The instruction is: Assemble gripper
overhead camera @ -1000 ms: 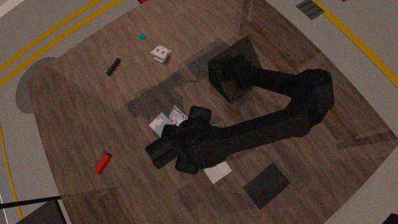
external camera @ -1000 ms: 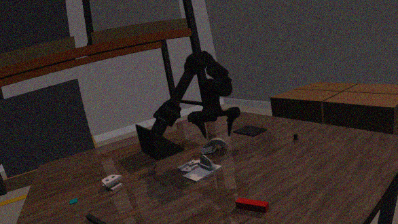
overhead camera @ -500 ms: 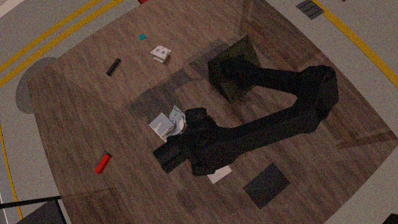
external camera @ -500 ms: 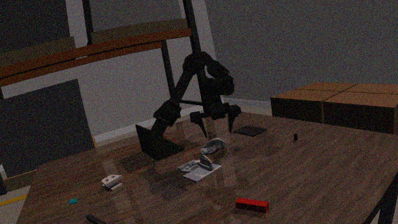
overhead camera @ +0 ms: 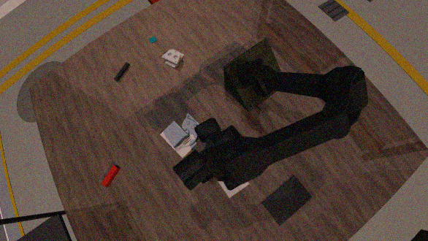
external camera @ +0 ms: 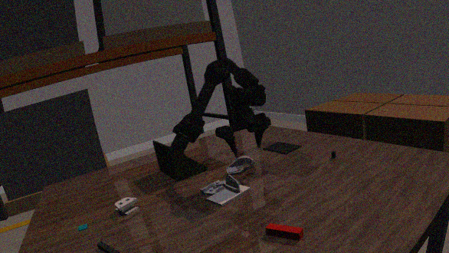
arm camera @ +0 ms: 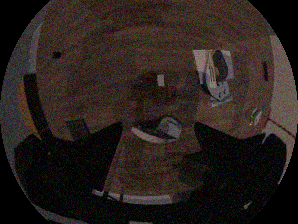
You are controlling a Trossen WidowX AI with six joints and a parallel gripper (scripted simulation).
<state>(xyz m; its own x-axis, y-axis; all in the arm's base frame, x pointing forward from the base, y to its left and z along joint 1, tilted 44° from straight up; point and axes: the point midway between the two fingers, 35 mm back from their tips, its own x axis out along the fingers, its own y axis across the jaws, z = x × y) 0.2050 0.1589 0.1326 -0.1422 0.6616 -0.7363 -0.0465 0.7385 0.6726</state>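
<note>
My gripper (external camera: pixel 248 149) (arm camera: pixel 160 125) is open and empty, its fingers spread above a grey, curved jaw (external camera: pixel 240 165) (arm camera: pixel 171 128); the arm hides that jaw in the top view. Beside it, a light flat sheet (overhead camera: pixel 185 152) (external camera: pixel 220 199) (arm camera: pixel 199 60) bears a dark grey upright piece (external camera: pixel 231 183) (arm camera: pixel 219 65), seemingly the other jaw. A pale piece with small round details (overhead camera: pixel 188 125) (external camera: pixel 214 188) (arm camera: pixel 217 90), seemingly the gripper base, adjoins the sheet. The white housing plate (overhead camera: pixel 172 55) (external camera: pixel 126 203), with two dark holes, lies apart. Whether any gear teeth touch is unclear.
A red block (overhead camera: pixel 110 175) (external camera: pixel 284 231), a black bar (overhead camera: pixel 122 71) (external camera: pixel 107 247) and a small teal piece (overhead camera: pixel 153 39) (external camera: pixel 83 227) lie apart. A dark square mat (overhead camera: pixel 287 200) (external camera: pixel 283 147) (arm camera: pixel 78 128) is near the arm. A white corner (overhead camera: pixel 234 190) shows past the hand.
</note>
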